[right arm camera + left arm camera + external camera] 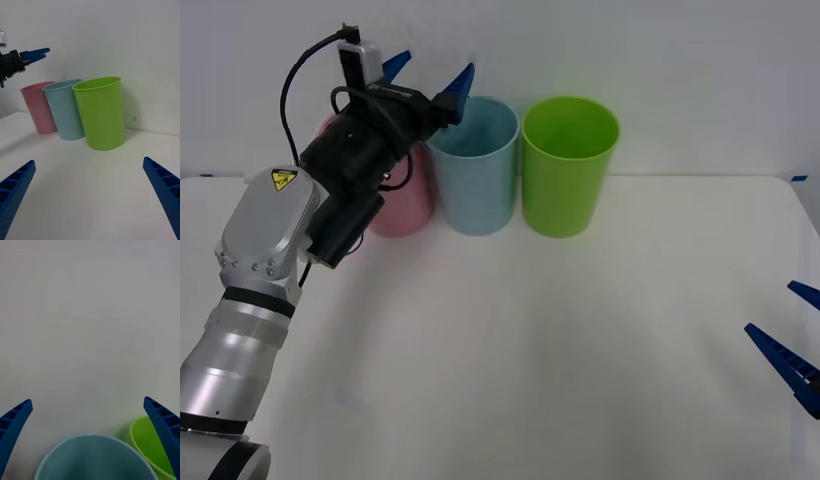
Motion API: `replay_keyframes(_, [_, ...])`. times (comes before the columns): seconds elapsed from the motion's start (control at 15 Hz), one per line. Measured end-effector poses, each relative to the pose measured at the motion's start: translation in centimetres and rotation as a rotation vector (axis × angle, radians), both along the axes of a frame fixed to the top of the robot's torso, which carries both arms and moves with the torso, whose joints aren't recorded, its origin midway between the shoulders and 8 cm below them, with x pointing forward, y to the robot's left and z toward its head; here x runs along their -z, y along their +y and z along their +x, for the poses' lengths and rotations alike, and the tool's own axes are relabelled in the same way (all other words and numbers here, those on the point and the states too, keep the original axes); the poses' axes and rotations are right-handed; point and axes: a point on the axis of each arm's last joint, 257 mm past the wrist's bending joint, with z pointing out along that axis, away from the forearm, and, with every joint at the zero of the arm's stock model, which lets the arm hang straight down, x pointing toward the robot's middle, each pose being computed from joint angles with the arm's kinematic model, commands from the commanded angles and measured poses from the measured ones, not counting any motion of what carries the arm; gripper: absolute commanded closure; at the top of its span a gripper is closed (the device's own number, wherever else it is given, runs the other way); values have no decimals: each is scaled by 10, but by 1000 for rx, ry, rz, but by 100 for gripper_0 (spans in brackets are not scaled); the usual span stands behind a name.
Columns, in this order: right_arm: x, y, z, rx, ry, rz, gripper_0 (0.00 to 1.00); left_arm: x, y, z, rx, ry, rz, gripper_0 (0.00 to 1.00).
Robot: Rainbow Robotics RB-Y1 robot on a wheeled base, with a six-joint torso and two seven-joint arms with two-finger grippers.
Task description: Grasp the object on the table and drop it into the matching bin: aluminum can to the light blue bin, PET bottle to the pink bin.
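The left pincer (430, 80) hangs spread wide and holding nothing, just above the rim of the light blue bin (473, 170). Nothing lies between its fingers, and the bin's inside, seen from the left wrist, is too dim to tell whether the can is in there, so I cannot say where the can is. Judged risk: pulling back low could catch the rim and tip the bin into the pink bin (402, 205) just beside it. The right pincer (792, 345) waits wide open and empty, well apart from the light blue bin, high over the surface (560, 360).
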Motion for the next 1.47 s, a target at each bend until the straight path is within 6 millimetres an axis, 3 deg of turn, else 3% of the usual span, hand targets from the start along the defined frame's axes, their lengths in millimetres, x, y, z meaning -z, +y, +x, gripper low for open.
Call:
replay_keyframes(0.8, [0,0,0,0,0,0,0,25,89,-71,-35,26,-71,0])
replay_keyframes(1.47, [0,0,0,0,0,0,0,74,163,-143,-23,88,-9,0])
